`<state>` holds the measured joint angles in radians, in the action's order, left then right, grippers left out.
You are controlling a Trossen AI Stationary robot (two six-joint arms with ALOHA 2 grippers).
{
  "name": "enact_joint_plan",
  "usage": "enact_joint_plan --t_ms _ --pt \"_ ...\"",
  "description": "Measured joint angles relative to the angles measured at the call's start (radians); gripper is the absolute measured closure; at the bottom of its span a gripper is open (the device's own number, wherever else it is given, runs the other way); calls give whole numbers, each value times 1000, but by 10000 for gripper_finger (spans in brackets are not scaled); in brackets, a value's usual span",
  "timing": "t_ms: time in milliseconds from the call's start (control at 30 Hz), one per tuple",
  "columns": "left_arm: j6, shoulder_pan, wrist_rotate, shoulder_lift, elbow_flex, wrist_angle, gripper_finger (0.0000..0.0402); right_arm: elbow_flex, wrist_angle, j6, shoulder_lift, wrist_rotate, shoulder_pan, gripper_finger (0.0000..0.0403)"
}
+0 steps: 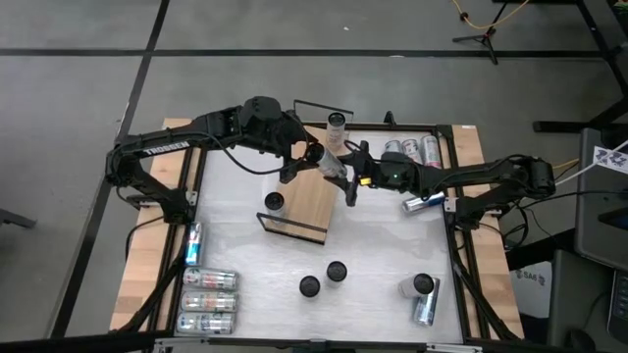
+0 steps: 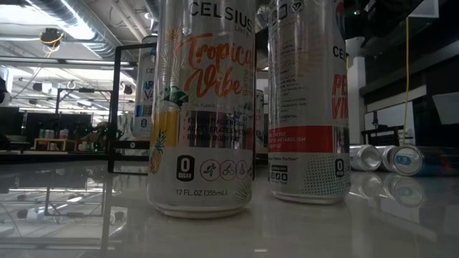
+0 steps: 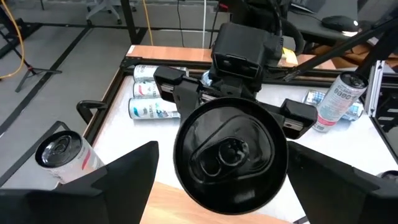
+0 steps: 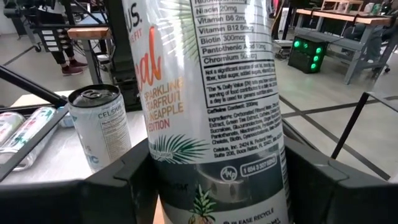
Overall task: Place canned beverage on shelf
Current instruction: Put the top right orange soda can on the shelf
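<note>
The shelf [image 1: 309,201], a light-wood board with black wire rails, lies in the middle of the table. A dark-topped can [image 1: 276,202] stands upright on it, and another [image 1: 338,123] stands at its far end. Above the board, a white and green canned beverage [image 1: 332,169] is held in my right gripper [image 1: 347,182], which is shut on it. Its black top [image 3: 230,152] faces my left gripper [image 1: 316,162]. My left gripper is open, with one finger on either side of that top end, and a gap shows beside the can. My right gripper pinches the can's lower part [image 4: 171,180] between its two fingers [image 4: 118,183], one on each side wall. The fingers come nearly level from the table's right and lie along the can. The can is lifted clear of the shelf, its top pointing away toward the left arm.
Two upright cans [image 1: 337,271] [image 1: 310,286] stand near the front, filling the low view [image 2: 208,107]. Several cans lie at the near left [image 1: 208,299]. Others lie at the far right [image 1: 412,149], by the right arm [image 1: 424,203] and at the near right [image 1: 424,312].
</note>
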<state>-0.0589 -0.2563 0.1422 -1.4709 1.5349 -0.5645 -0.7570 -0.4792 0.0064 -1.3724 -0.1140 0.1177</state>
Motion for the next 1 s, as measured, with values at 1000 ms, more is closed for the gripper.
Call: enact_joint_plan --t_ms 1000 --pt "-4 62 -77 -69 0 57 82 0 -42 -2 0 2 0 150"
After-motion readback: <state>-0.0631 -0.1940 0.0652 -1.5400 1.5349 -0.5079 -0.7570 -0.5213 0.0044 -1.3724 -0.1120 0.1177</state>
